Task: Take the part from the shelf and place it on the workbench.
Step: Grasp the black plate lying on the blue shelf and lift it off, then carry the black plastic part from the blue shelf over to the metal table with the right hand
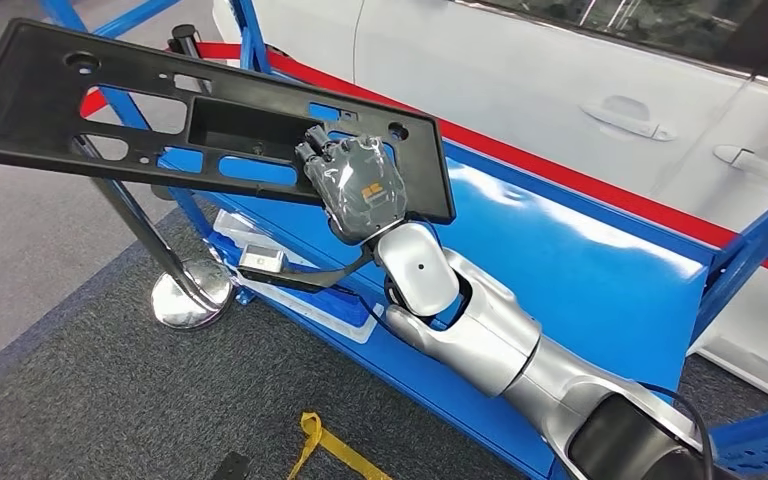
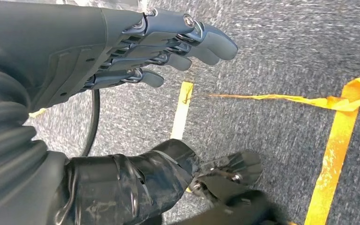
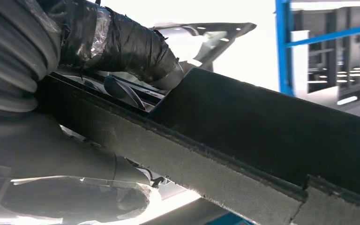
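1. The right hand [image 1: 358, 190] grips the black plastic panel [image 1: 140, 110] near one end, fingers curled over its edge beside the rectangular recess. The rest of the long part sticks out unsupported, tilted, in the air above the near edge of the blue shelf [image 1: 580, 270]. With a hold this far off-centre, I judge the panel could pivot or slip out if the arm swings quickly.

2. In the right wrist view the thumb [image 3: 122, 44] lies on one face of the panel [image 3: 262, 126] and a finger [image 3: 65, 206] on the other. It is a pinch across a thin, smooth plate, and the plastic wrap over the hand may reduce friction. How firm the contact is cannot be told.

3. The free end of the panel hangs close above the chrome stanchion post [image 1: 145, 230] and its round base [image 1: 192, 295], and near the blue frame tubes [image 1: 250, 40]. A turn toward the workbench could knock the panel against them and twist it loose.

4. A white car [image 1: 580, 70] stands just behind the shelf; a wide swing of the long end risks striking it.

5. The left hand [image 2: 168, 47] hangs over the grey carpet with its fingers held straight and together, holding nothing, so it gives no second support if the part sags.

6. Loose yellow tape [image 2: 337, 108] lies on the floor and could catch a foot while walking.
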{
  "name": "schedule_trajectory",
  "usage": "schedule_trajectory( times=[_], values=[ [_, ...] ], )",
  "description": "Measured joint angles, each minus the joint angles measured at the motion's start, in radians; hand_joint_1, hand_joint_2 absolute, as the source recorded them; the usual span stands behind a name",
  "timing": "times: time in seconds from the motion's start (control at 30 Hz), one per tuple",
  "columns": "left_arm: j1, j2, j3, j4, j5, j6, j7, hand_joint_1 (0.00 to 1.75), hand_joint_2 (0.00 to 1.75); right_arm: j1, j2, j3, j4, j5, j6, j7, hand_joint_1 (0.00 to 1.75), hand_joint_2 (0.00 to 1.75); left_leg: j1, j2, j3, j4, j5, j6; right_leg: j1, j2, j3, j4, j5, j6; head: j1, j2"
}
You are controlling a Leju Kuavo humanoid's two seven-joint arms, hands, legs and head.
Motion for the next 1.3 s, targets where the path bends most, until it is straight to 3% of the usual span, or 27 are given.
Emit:
schedule_trajectory(
  times=[0.07,0.1,0.17,0.23,0.33,0.4,0.43,0.47,0.53,0.6,0.67,0.7,0.77,0.83,0.9,0.93,0.97,1.0,1.07,1.1,1.17,1.23,1.3],
  values=[
    [-0.003,0.000,-0.001,0.000,0.000,0.000,-0.001,0.00,1.75,-0.002,0.000,0.000,-0.007,0.001,0.000,0.000,1.75,1.75,-0.013,0.035,0.051,-0.101,0.028,0.009,0.004,-0.016,0.001,-0.001,0.000,0.004,0.000,0.000],
    [-0.004,0.000,-0.002,0.000,0.000,-0.001,-0.002,0.00,1.75,-0.003,0.000,-0.001,-0.010,0.002,0.000,-0.001,1.75,1.75,-0.019,0.041,0.058,-0.118,0.028,0.012,0.005,-0.024,0.002,-0.002,-0.001,0.007,0.001,0.000],
    [-0.003,0.001,-0.004,0.000,0.000,-0.004,-0.005,0.00,1.75,-0.002,0.000,-0.001,-0.013,0.004,0.000,-0.004,1.75,1.75,-0.021,0.020,0.059,-0.126,0.034,0.021,0.006,-0.039,0.004,-0.003,-0.003,0.016,0.001,0.000],
    [-0.001,0.002,-0.006,0.000,0.000,-0.007,-0.009,0.00,1.75,-0.002,0.000,-0.001,-0.020,0.010,0.002,-0.007,1.75,1.75,-0.017,0.002,0.065,-0.137,0.042,0.031,0.003,-0.018,-0.007,0.026,-0.026,0.026,0.003,0.000],
    [-0.002,0.002,-0.008,0.000,0.000,-0.010,-0.012,0.00,1.75,0.000,-0.001,-0.001,-0.033,0.037,0.010,-0.014,1.75,1.75,-0.013,-0.026,0.066,-0.143,0.048,0.045,0.000,0.041,-0.086,0.198,-0.113,0.029,0.008,0.000],
    [-0.003,0.002,-0.009,0.000,0.000,-0.010,-0.012,0.00,1.75,0.006,-0.001,-0.001,-0.039,0.054,0.018,-0.017,1.75,1.75,-0.013,-0.050,0.064,-0.140,0.049,0.046,0.000,0.050,-0.125,0.277,-0.129,0.029,0.010,0.000],
    [-0.002,0.002,-0.009,0.000,0.000,-0.010,-0.012,0.00,1.75,0.009,-0.001,-0.001,-0.042,0.059,0.020,-0.017,1.75,1.75,-0.013,-0.063,0.064,-0.138,0.049,0.046,-0.001,0.052,-0.118,0.260,-0.108,0.028,0.012,0.000],
    [-0.001,0.002,-0.009,0.000,0.000,-0.010,-0.012,0.00,1.75,0.010,-0.001,-0.001,-0.047,0.063,0.021,-0.017,1.75,1.75,-0.012,-0.076,0.064,-0.135,0.048,0.044,-0.002,0.056,-0.094,0.210,-0.073,0.027,0.014,0.000],
    [-0.002,0.002,-0.009,0.000,0.000,-0.011,-0.013,0.00,1.75,0.009,-0.001,-0.001,-0.058,0.066,0.024,-0.018,1.75,1.75,-0.011,-0.101,0.057,-0.123,0.043,0.038,-0.009,0.100,-0.033,0.077,-0.013,0.025,0.016,0.000],
    [-0.003,0.002,-0.010,0.000,0.000,-0.011,-0.013,0.00,1.75,0.007,-0.001,-0.001,-0.069,0.067,0.027,-0.018,1.75,1.75,-0.007,-0.121,0.045,-0.115,0.043,0.026,-0.011,0.136,-0.003,0.012,0.001,0.024,0.016,0.000],
    [-0.002,0.003,-0.010,0.000,0.000,-0.010,-0.013,0.00,1.75,0.007,-0.001,-0.001,-0.075,0.067,0.030,-0.018,1.75,1.75,0.000,-0.141,0.037,-0.119,0.048,0.013,-0.009,0.123,0.001,0.003,0.002,0.020,0.017,0.000],
    [0.001,0.004,-0.010,0.000,0.000,-0.010,-0.013,0.00,1.75,0.007,0.000,-0.001,-0.078,0.067,0.030,-0.018,1.75,1.75,0.001,-0.135,0.034,-0.117,0.047,0.007,-0.009,0.112,0.005,-0.003,0.005,0.015,0.018,0.000],
    [0.003,0.003,-0.010,0.000,0.000,-0.010,-0.013,0.00,1.75,0.004,0.001,-0.001,-0.085,0.068,0.031,-0.018,1.75,1.75,-0.001,-0.088,0.009,-0.070,0.020,-0.003,-0.013,0.086,0.013,-0.018,0.011,0.005,0.012,0.000],
    [0.001,0.002,-0.010,0.000,0.002,-0.010,-0.014,0.00,1.75,0.001,0.001,-0.001,-0.091,0.068,0.031,-0.019,1.75,1.75,0.000,-0.039,-0.049,0.045,-0.032,-0.012,-0.010,0.059,0.017,-0.023,0.011,0.001,0.007,0.000],
    [0.000,0.002,-0.010,0.000,0.004,-0.009,-0.014,0.00,1.75,0.004,0.001,-0.001,-0.094,0.068,0.031,-0.021,1.75,1.75,0.004,-0.029,-0.094,0.130,-0.053,-0.018,-0.007,0.031,0.017,-0.023,0.009,0.000,0.007,0.000],
    [0.001,0.002,-0.010,0.000,0.004,-0.009,-0.014,0.00,1.75,0.006,0.001,-0.001,-0.097,0.068,0.032,-0.022,1.75,1.75,0.005,-0.026,-0.093,0.123,-0.039,-0.019,-0.007,0.019,0.018,-0.023,0.007,0.001,0.007,0.000],
    [0.002,0.002,-0.010,0.000,0.004,-0.009,-0.014,0.00,1.75,0.008,0.001,-0.001,-0.100,0.069,0.034,-0.023,1.75,1.75,0.005,-0.021,-0.072,0.080,-0.011,-0.019,-0.006,0.007,0.019,-0.022,0.005,0.002,0.007,0.000],
    [0.002,0.002,-0.010,0.000,0.005,-0.009,-0.014,0.00,1.75,0.008,0.001,-0.001,-0.105,0.070,0.035,-0.024,1.75,1.75,0.005,-0.007,-0.035,0.009,0.023,-0.017,-0.006,-0.004,0.020,-0.022,0.003,0.004,0.007,0.000],
    [0.000,0.002,-0.011,0.000,0.005,-0.009,-0.014,0.00,1.75,0.007,0.001,-0.001,-0.115,0.080,0.040,-0.025,1.75,1.75,-0.004,0.026,0.026,-0.106,0.061,-0.007,-0.002,-0.021,0.024,-0.024,-0.001,0.010,0.007,0.000],
    [-0.001,0.002,-0.011,0.000,0.005,-0.009,-0.013,0.00,1.75,0.007,0.001,0.000,-0.119,0.087,0.044,-0.025,1.75,1.75,-0.009,0.034,0.039,-0.132,0.065,0.000,0.000,-0.028,0.026,-0.024,-0.002,0.014,0.008,0.000],
    [-0.001,0.003,-0.011,0.000,0.005,-0.009,-0.013,0.00,1.75,0.007,0.001,0.002,-0.125,0.100,0.052,-0.026,1.75,1.75,-0.015,0.021,0.040,-0.139,0.064,0.015,0.001,-0.042,0.032,-0.028,-0.005,0.025,0.008,0.000],
    [0.002,0.004,-0.011,0.000,0.006,-0.009,-0.013,0.00,1.75,0.007,0.002,0.003,-0.131,0.108,0.055,-0.027,1.75,1.75,-0.010,0.003,0.050,-0.149,0.066,0.028,-0.002,-0.024,0.034,-0.015,-0.019,0.036,0.011,0.000],
    [0.001,0.005,-0.011,0.000,0.006,-0.008,-0.014,0.00,1.75,0.007,0.002,0.003,-0.138,0.112,0.055,-0.029,1.75,1.75,-0.005,-0.014,0.061,-0.158,0.069,0.041,-0.004,0.022,-0.003,0.068,-0.065,0.040,0.015,0.000]
  ],
)
